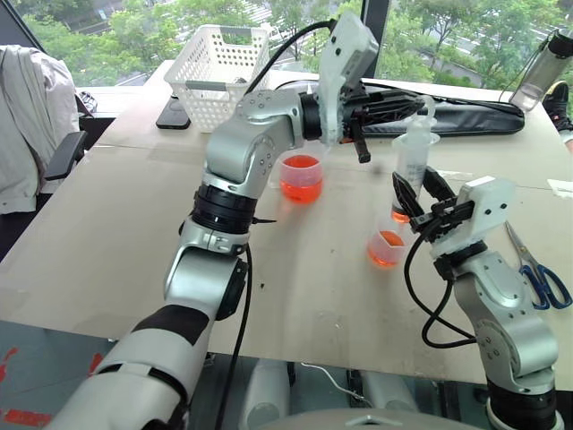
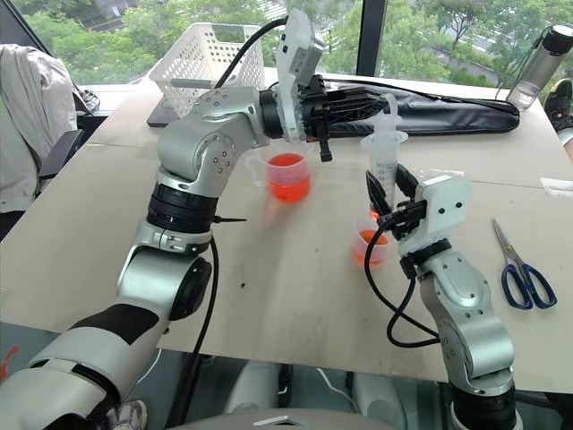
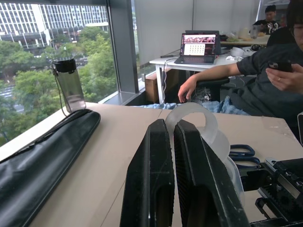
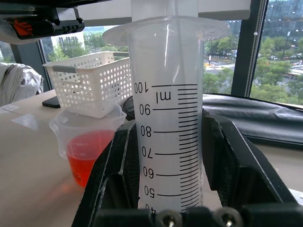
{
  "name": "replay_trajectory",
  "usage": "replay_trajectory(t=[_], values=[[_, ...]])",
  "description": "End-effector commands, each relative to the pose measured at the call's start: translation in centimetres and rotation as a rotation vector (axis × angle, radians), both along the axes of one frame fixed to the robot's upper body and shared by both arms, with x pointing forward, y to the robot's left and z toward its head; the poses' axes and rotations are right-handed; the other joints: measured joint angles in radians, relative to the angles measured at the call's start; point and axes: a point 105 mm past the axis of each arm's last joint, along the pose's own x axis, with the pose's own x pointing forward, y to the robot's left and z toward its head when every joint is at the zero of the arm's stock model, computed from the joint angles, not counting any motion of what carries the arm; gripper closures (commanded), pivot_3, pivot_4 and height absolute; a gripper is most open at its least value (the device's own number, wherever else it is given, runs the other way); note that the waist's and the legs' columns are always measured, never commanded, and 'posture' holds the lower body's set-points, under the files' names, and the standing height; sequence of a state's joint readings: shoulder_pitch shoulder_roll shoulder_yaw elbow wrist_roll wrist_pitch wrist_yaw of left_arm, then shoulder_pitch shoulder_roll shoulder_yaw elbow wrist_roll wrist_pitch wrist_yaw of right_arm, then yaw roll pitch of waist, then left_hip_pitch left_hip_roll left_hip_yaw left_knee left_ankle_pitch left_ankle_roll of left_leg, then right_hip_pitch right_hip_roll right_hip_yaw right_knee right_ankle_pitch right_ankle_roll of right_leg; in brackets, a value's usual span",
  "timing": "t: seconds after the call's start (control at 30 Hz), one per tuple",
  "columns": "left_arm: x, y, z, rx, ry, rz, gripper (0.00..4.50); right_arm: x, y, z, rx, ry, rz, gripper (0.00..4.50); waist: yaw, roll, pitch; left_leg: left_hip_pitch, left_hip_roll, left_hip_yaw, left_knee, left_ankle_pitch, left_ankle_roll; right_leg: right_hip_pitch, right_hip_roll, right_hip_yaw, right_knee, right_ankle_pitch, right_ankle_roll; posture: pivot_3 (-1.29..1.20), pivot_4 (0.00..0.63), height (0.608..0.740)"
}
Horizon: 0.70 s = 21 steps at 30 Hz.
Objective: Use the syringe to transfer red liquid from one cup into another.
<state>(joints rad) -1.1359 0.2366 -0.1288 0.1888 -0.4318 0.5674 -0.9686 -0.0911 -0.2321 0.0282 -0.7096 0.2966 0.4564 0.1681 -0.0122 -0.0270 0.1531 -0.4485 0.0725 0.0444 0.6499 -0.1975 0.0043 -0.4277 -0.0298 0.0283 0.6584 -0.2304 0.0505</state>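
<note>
The left pincer (image 2: 372,103) reaches level across the surface (image 2: 295,287), its two black fingers (image 3: 163,184) pressed together on the white ring at the top of the syringe's plunger (image 3: 194,116). Below and to the left of this pincer stands the handled measuring cup (image 2: 288,176), partly filled with red liquid (image 2: 288,184). Behind it sit a white perforated basket (image 2: 215,54) and a long black bag (image 2: 448,115).

The right pincer (image 2: 387,186) sits lower and to the right of the left one, clamped on the clear graduated barrel of the upright syringe (image 2: 385,157), one finger on each side. Just below this pincer is the small handleless cup (image 2: 370,245), also holding red liquid; the syringe tip points down into it. Blue-handled scissors (image 2: 521,269) lie well right of this pincer. A clear bottle (image 2: 535,55) stands at the far right.
</note>
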Motion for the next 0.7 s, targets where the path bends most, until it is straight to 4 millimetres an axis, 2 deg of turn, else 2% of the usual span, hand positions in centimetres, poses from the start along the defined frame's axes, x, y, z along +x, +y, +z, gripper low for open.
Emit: replay_trajectory(t=[0.03,0.7], values=[[-2.4,-1.2,-0.5,0.037,-0.037,-0.116,4.50,-0.9,0.9,1.7,0.012,-0.080,0.052,3.06,0.000,0.000,0.000,0.000,0.000,0.000,0.000,0.000,0.000,0.000,0.000,0.000,0.000,0.000,0.000,0.00,0.150,0.724],[-3.7,-1.2,-4.1,0.127,0.041,-0.185,4.50,-1.5,-0.4,2.1,0.007,-0.108,0.014,3.07,0.001,0.000,0.000,0.000,0.000,0.000,0.001,0.000,0.000,0.000,0.000,0.000,0.001,0.000,0.000,0.00,0.150,0.724]])
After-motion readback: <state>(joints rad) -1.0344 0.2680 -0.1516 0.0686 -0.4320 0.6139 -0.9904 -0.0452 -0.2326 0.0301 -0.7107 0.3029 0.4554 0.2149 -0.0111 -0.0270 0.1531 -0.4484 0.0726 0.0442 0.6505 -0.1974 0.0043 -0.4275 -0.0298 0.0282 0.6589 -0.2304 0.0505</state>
